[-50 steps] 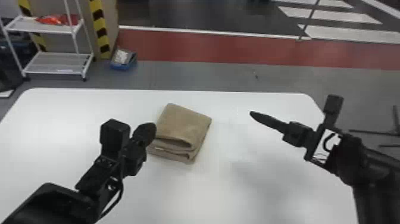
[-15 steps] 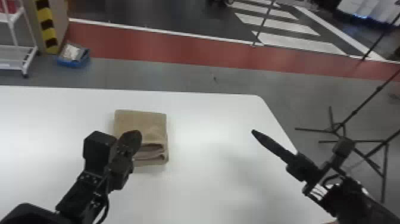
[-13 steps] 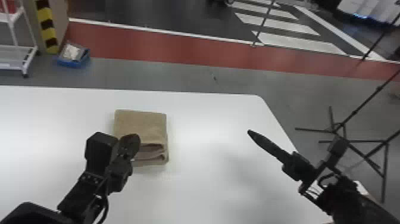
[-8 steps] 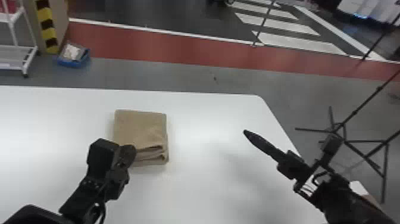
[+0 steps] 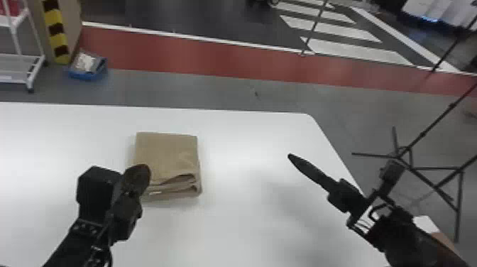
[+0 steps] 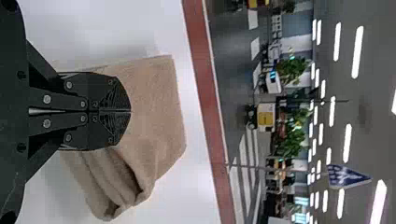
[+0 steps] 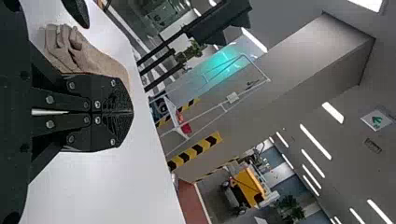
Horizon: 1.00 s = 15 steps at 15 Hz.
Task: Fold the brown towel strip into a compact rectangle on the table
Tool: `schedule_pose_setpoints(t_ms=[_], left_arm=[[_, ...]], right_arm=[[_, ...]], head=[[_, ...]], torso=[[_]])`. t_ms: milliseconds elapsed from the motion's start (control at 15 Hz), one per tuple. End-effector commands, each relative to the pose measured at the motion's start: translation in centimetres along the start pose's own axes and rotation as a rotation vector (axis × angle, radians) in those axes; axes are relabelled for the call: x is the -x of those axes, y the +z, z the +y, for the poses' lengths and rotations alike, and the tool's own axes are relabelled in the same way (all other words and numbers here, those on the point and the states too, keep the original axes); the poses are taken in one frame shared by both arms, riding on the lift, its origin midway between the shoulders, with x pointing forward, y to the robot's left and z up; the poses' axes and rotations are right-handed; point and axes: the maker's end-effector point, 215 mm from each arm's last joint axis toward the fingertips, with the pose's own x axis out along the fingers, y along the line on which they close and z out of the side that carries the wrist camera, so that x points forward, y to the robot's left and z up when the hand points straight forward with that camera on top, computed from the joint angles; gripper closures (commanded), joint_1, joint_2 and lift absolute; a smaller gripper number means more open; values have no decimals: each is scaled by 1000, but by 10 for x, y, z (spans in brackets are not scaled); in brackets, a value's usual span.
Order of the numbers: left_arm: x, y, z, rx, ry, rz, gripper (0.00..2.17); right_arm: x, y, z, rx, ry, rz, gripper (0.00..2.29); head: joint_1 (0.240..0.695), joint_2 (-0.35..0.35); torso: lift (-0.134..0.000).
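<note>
Floor (image 5: 227, 90): grey, with a red band across it, beyond the towel (image 5: 166, 152).
Table (image 5: 248, 227): white, under the towel and spreading out around it; a rounded far corner lies to the right of the towel.
Stand (image 5: 422, 170): black, legs spread on the floor, well apart from the towel, to its right.
Cart (image 5: 21, 64): white, on the floor, beyond the towel and to its left.
Tub (image 5: 85, 74): blue, on the floor beside the cart, beyond the towel and to its left.
Towel: brown, lying on the table, folded into a thick, roughly rectangular stack; loose layers gape at its near side.
Left gripper (image 5: 142, 172): at the towel's near left corner; fingers (image 6: 116, 95) together, tip meeting tip. Whether they touch the cloth, I cannot tell.
Right gripper (image 5: 291, 156): to the right of the towel, well apart from it; fingers (image 7: 119, 98) together, closed on each other.
</note>
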Motion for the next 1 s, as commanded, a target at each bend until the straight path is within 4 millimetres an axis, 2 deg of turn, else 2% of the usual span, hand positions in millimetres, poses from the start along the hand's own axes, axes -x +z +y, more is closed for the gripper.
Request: schedule_pose_setpoints(t_ms=[0,67,133,200,267,467,600,800,933], left_arm=[[27,48,29,15,65,-137,1565],[39,65,44,25,101,-194,1308],[47,71,57,30,129,-215,687],[53,77,71,34,159,-239,60],[57,77,85,40,205,-244,-2],[79,86,118,55,298,-318,16],[86,74,131,51,326,-300,12],[105,68,148,26,371,-311,19],[115,64,157,24,390,-322,22]], right_arm=[[-17,8,22,1,23,-6,1153],[-27,12,34,25,17,-5,535],[-36,8,47,66,15,18,70],[-43,5,56,116,-11,37,-2],[-48,4,61,173,-60,37,-1],[-57,2,71,317,-236,0,63],[-64,-6,86,399,-295,-9,63],[-71,-38,102,359,-328,12,63],[-68,-42,104,343,-368,-23,63]], head=[[695,-350],[695,-344],[695,-323],[695,-303],[695,-277],[695,-191],[695,-164],[695,-97],[695,-62]], torso=[[-117],[-117],[-117],[-117],[-117],[-117],[-117],[-117],[-117]])
